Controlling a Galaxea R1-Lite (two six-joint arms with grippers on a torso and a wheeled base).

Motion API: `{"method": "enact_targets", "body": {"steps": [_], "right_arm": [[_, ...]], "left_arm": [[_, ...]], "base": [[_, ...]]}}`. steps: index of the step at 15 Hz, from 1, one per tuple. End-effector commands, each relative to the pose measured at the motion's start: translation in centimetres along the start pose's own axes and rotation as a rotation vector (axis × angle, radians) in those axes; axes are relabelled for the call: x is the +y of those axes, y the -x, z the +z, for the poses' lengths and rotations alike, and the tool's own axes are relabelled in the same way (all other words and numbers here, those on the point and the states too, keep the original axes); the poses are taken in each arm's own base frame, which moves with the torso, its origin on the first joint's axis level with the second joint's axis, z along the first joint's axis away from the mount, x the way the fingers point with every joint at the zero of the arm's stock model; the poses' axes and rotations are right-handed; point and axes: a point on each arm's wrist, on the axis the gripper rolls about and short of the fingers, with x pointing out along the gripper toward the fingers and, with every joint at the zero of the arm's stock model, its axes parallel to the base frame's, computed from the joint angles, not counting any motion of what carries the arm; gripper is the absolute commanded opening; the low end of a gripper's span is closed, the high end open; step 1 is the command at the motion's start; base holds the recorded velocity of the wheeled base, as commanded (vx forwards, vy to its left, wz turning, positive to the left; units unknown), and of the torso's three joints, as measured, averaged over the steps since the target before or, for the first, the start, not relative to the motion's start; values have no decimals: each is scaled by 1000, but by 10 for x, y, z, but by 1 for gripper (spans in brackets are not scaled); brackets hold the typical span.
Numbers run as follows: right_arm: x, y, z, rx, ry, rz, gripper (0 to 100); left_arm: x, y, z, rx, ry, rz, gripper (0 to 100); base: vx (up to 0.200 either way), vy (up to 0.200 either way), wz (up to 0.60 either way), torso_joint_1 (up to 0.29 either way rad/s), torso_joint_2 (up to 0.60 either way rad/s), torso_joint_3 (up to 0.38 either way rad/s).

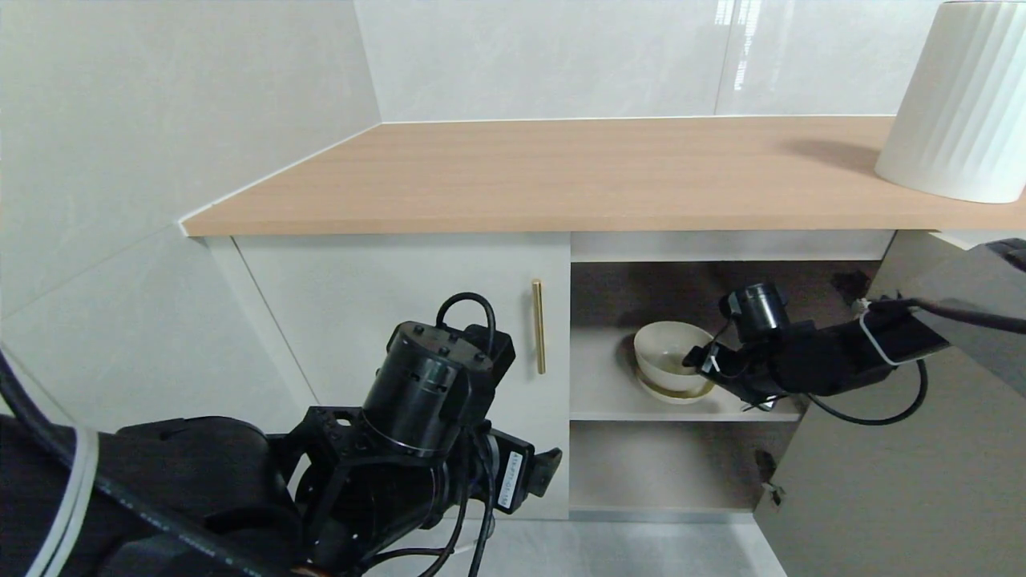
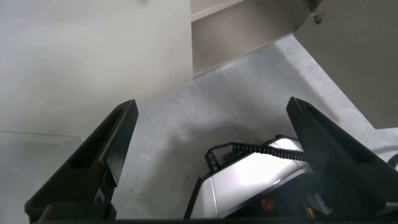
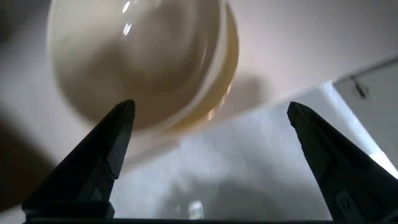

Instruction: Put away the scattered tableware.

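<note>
A cream bowl point(image 1: 668, 357) sits stacked in a second, yellowish-rimmed bowl point(image 1: 681, 393) on the middle shelf point(image 1: 597, 385) of the open cabinet. My right gripper point(image 1: 696, 362) is inside the cabinet at the bowl's right rim, open, with nothing held. In the right wrist view the stacked bowls point(image 3: 140, 59) lie beyond the spread fingers point(image 3: 112, 146). My left gripper point(image 2: 211, 149) hangs low in front of the shut left door, open and empty over the grey floor.
The cabinet's left door point(image 1: 401, 320) is shut, with a brass handle point(image 1: 538, 326). The right door point(image 1: 922, 449) stands swung open at the right. On the wooden countertop point(image 1: 561, 172) a white ribbed vessel point(image 1: 962, 104) stands at far right. A lower shelf space point(image 1: 665, 465) lies below.
</note>
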Motion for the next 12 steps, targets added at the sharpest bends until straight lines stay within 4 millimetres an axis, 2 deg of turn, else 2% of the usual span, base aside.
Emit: {"method": "enact_targets", "body": {"steps": [1,4,7,9,11,12], "right_arm": [[10,37,9,9,11,56,100],[17,85,7,69,73,111,100],[17,154,0,120,188,179,100],[14,202,2,129,244,243,100],[10,247,-5,137,294,298,100],[6,262,-11,164,326,305,100]], "left_arm": [[2,3,1,-12,8,20,100],[18,6,2,-21,76,66,100],[40,21,1,-44,135,110,100],[43,29,-3,-49,176,108,100],[49,35,1,-73,193,118,100],[51,36,2,-79,200,122,100]], "base": [[0,0,0,0,0,0],[0,0,0,0,0,0],[0,0,0,0,0,0],[0,0,0,0,0,0],[0,0,0,0,0,0],[0,0,0,0,0,0]]}}
